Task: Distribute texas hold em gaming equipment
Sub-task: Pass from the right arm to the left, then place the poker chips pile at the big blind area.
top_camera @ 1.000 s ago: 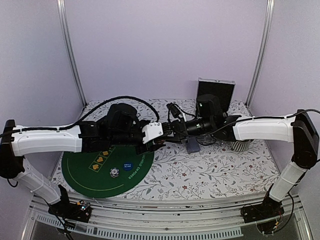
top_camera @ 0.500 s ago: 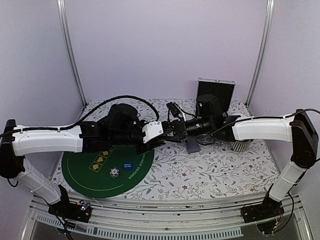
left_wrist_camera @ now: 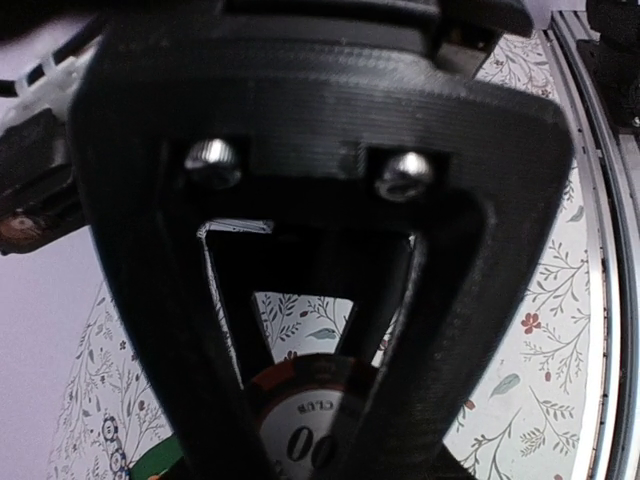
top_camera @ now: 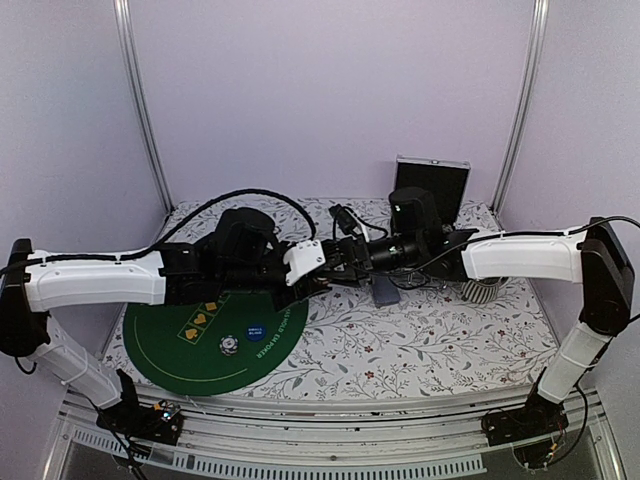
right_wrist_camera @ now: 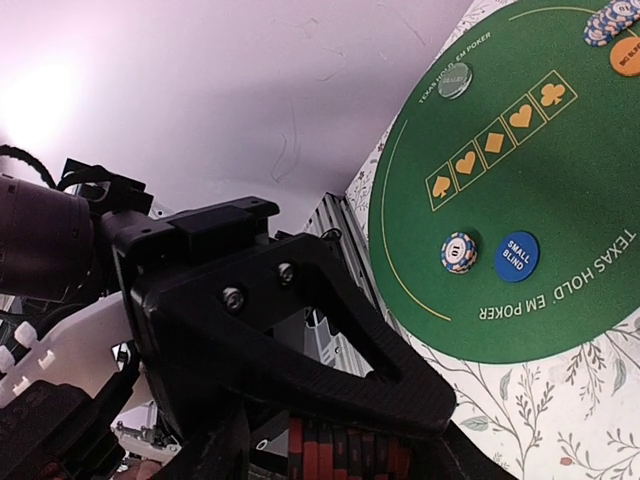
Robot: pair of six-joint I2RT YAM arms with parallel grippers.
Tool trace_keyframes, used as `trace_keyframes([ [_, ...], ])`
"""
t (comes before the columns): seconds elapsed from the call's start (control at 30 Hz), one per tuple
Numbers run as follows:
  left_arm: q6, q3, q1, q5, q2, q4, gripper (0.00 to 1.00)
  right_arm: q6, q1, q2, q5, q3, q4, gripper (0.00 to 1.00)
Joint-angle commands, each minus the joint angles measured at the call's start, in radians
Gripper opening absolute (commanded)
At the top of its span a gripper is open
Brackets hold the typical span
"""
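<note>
Left gripper (top_camera: 322,270) is closed partway on a red-edged poker-chip stack (left_wrist_camera: 312,415), mid-air beside the green mat's (top_camera: 170,350) far-right edge. Right gripper (top_camera: 348,262) meets it nose to nose. The stack lies between both. Right jaws about half open and still opening.

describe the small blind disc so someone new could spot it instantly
Find the green poker mat on the left. Near its front edge, two round pieces lie side by side. It is the right one: a plain blue disc with white lettering, not the stripe-edged chip.
</note>
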Motion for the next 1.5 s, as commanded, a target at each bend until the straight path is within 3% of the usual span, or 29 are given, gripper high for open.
trace_keyframes([
  [0.0,-0.034,-0.012,0.010,0.050,-0.015,0.022,0.00,-0.038,0.006,0.000,0.010,0.048,-0.020,0.58],
  [0.13,-0.053,-0.011,0.021,0.058,-0.011,0.005,0.00,-0.080,0.004,-0.007,0.042,0.058,-0.071,0.80],
  [0.2,-0.065,-0.017,0.025,0.062,-0.013,0.004,0.00,-0.100,0.003,-0.009,0.061,0.085,-0.094,1.00],
  [0.6,-0.159,-0.056,0.089,0.060,-0.035,0.015,0.00,-0.216,-0.110,-0.054,0.191,0.145,-0.228,0.99],
  [0.9,-0.243,-0.090,0.262,0.003,0.015,0.094,0.00,-0.347,-0.179,-0.192,0.347,0.084,-0.326,0.99],
  [1.13,-0.229,-0.085,0.405,-0.017,0.149,0.195,0.00,-0.405,-0.194,-0.295,0.412,0.014,-0.356,0.99],
  [1.47,-0.222,0.078,0.520,-0.008,0.448,0.258,0.00,-0.449,-0.197,-0.372,0.465,-0.021,-0.399,0.99],
])
